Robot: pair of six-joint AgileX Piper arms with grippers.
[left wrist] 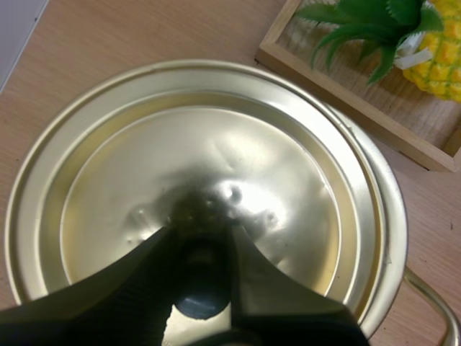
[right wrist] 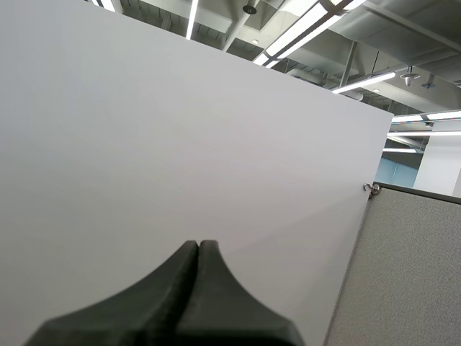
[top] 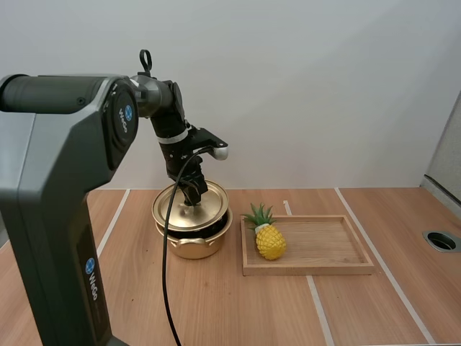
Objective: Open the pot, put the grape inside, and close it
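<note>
A shallow rectangular wooden tray (top: 310, 269) lies flat on a light wood surface (top: 238, 310). Inside it, at its left end, sits a small yellow pineapple (top: 270, 242), its green leafy crown close to the tray's left rim. White tape lines (top: 317, 303) cross the surface. A round dark hole (top: 441, 241) is set into the surface, well right of the tray.

Table (top: 216, 310): pot (top: 193, 246) left of centre, tray (top: 324, 246) just beside it on the right, long side facing front. Lid (top: 191, 207) held just above the pot, shifted a little off centre; in the left wrist view the pot's rim shows past the lid on the tray side. Left gripper (top: 193, 196) above the lid's middle, one finger on each side of the knob (left wrist: 202, 303). Pineapple (top: 271, 242) in the tray's left end, leaves toward the pot.
</note>
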